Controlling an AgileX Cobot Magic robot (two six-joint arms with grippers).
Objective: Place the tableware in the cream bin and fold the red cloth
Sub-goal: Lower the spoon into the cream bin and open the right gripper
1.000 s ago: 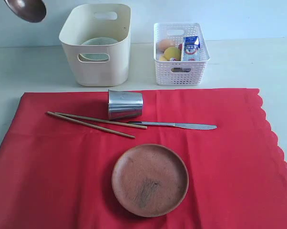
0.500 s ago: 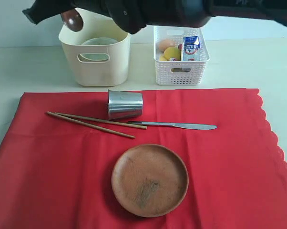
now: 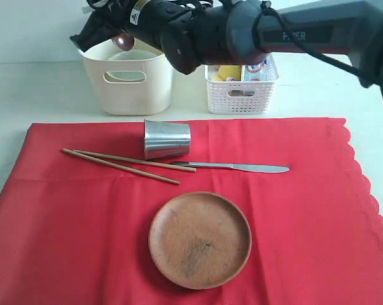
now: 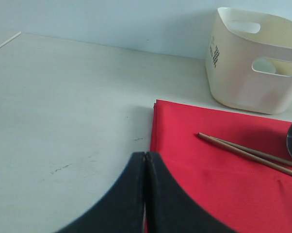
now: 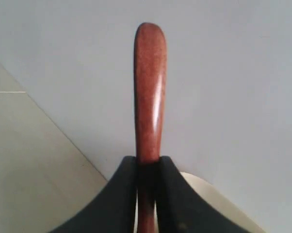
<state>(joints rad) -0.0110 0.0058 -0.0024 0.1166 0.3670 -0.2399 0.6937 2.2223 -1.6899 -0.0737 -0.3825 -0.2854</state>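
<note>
Now R jaws pinch spoon [image 3: 123,42] above bin [image 3: 137,95] rim; L jaws pressed together, well off bin. Risk: release too near rim, spoon tips out or hits bowl [image 3: 133,56] inside bin.

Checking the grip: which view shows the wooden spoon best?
The right wrist view: the wooden spoon stands large there, clamped in the right gripper. The exterior view shows only a small dark bit over the cream bin; the left wrist view does not clearly show it.
</note>
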